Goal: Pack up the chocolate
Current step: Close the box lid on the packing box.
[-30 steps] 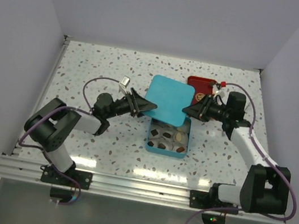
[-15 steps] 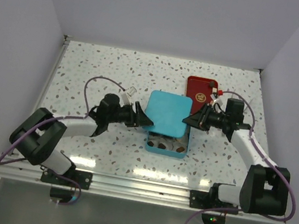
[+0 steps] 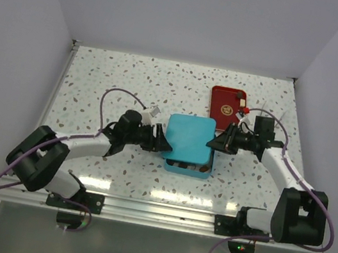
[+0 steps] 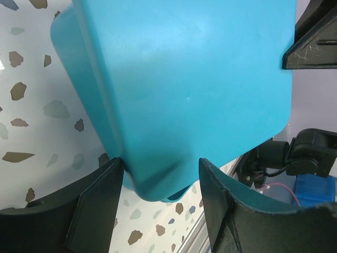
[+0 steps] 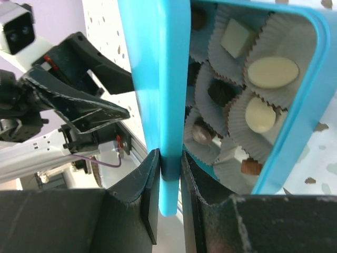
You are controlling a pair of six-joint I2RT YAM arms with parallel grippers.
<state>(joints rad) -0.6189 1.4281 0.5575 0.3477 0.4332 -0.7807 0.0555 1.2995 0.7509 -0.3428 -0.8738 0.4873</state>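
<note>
Closing step, by the look of it: lowering the teal lid (image 3: 188, 136) onto the teal box (image 3: 189, 171). Gripped from both sides: pinched narrowly at one rim by the right pincer (image 5: 169, 158), and straddled at the opposite corner by the left pincer (image 4: 160, 174), spread fairly wide with a finger against each wall of the lid. Directly beneath and between the two pincers, inside the box, lies the chocolate (image 5: 273, 71) in its crinkled paper cups (image 5: 231, 113). Lid just above it, not yet seated.

To do this well:
- Square the lid's corners to the box's corners before pressing.
- Lower both pincers together, so that neither side dips first and catches a cup's edge.
- Let go only once the rim has slipped over the box wall all round (probably the right side first, being the thinner grip).

Counted:
- One lid and one box.
- One red tray (image 3: 225, 100), just beyond the right pincer on the table (image 3: 98, 82).
- Seven pieces of chocolate made out from the right wrist: three cream-white (one square, two oval) and four brown. Possibly more hidden under the lid.
</note>
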